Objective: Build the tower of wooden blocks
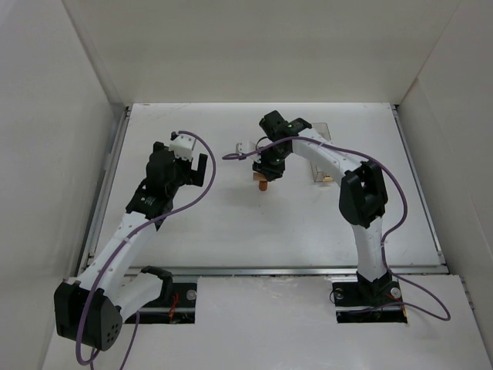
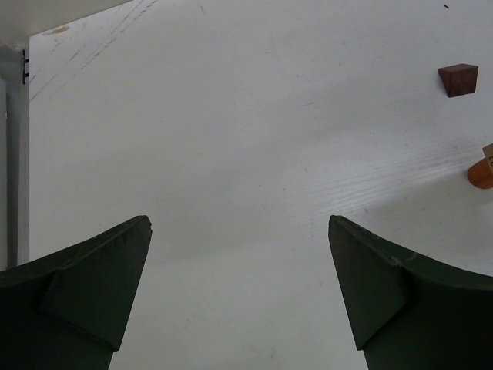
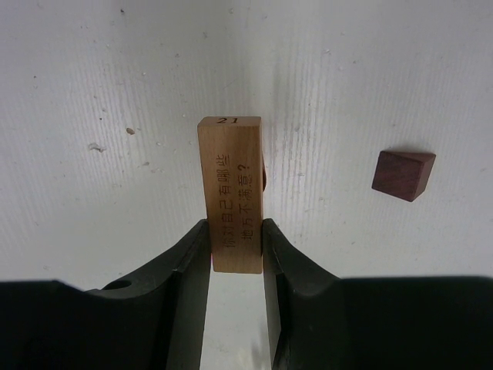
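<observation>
My right gripper [image 3: 235, 231] is shut on the pale tan flat bar [image 3: 230, 193], which is printed with "21" and some characters. It holds the bar over the orange-brown round piece [image 3: 265, 174], of which much shows just below the bar; I cannot tell whether they touch. The dark red-brown pointed piece [image 3: 403, 174] lies on the table behind, apart from them. The left wrist view shows the pointed piece [image 2: 458, 79] and the round piece [image 2: 480, 176] at its right edge. My left gripper [image 2: 239, 223] is open and empty, left of them [image 1: 194, 166].
A clear plastic box [image 1: 320, 162] stands behind the right arm at mid-right. White walls enclose the table on three sides. A metal rail [image 1: 285, 270] runs along the near edge. Purple cables loop off both arms.
</observation>
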